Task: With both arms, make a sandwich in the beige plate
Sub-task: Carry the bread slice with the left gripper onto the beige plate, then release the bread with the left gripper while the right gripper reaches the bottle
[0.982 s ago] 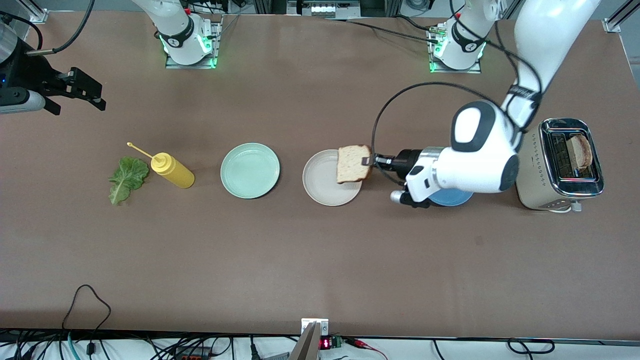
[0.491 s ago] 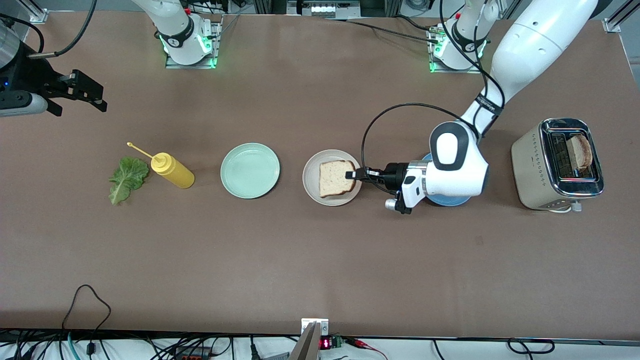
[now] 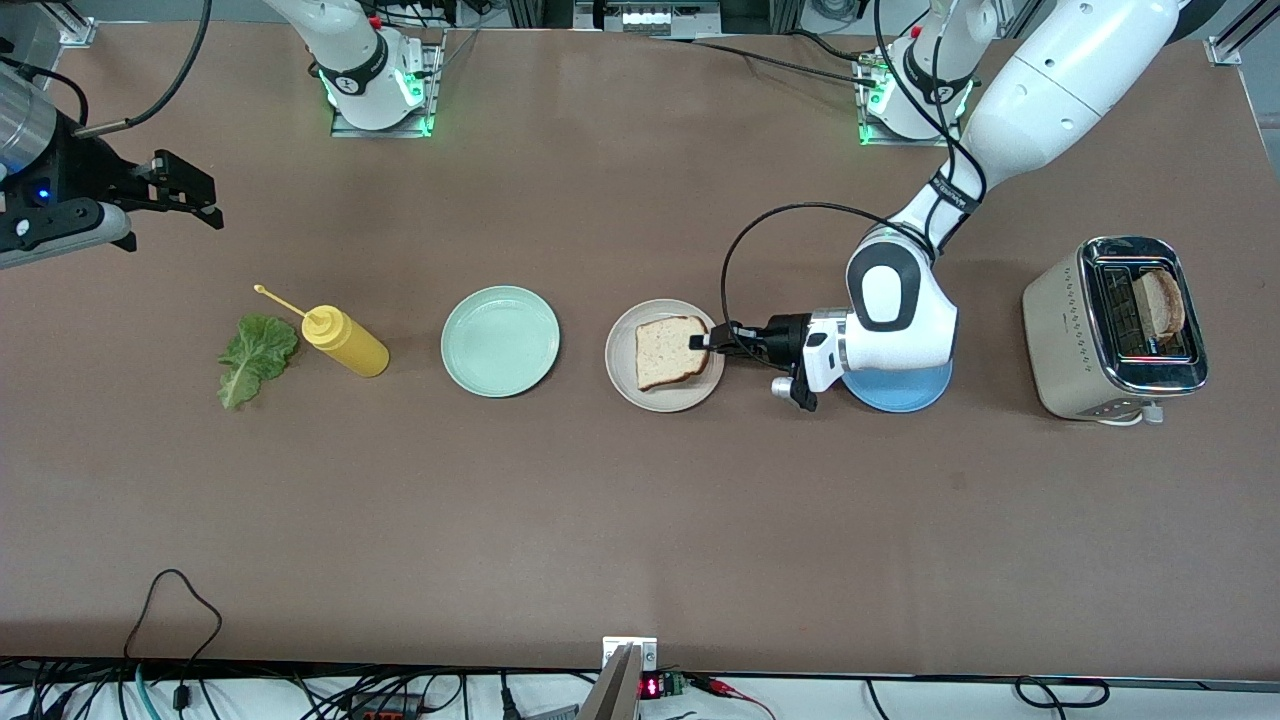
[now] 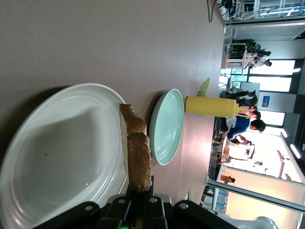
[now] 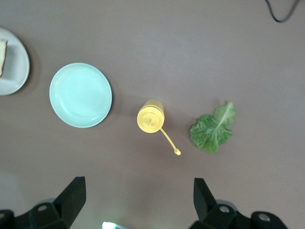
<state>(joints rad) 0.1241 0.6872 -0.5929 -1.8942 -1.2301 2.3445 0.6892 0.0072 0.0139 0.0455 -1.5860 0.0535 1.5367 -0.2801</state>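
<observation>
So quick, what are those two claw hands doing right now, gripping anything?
Left gripper: shut on the toast slice, over the beige plate.
Right gripper: open, holding nothing, up over the table's right-arm end.

toast slice (image 3: pixel 671 352) on beige plate (image 3: pixel 625 375)

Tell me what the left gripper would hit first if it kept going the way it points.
The left gripper, shut on the toast slice over the beige plate, points toward the right arm's end. Past that plate, the mint-green plate probably comes first, if it travels low enough.
</observation>
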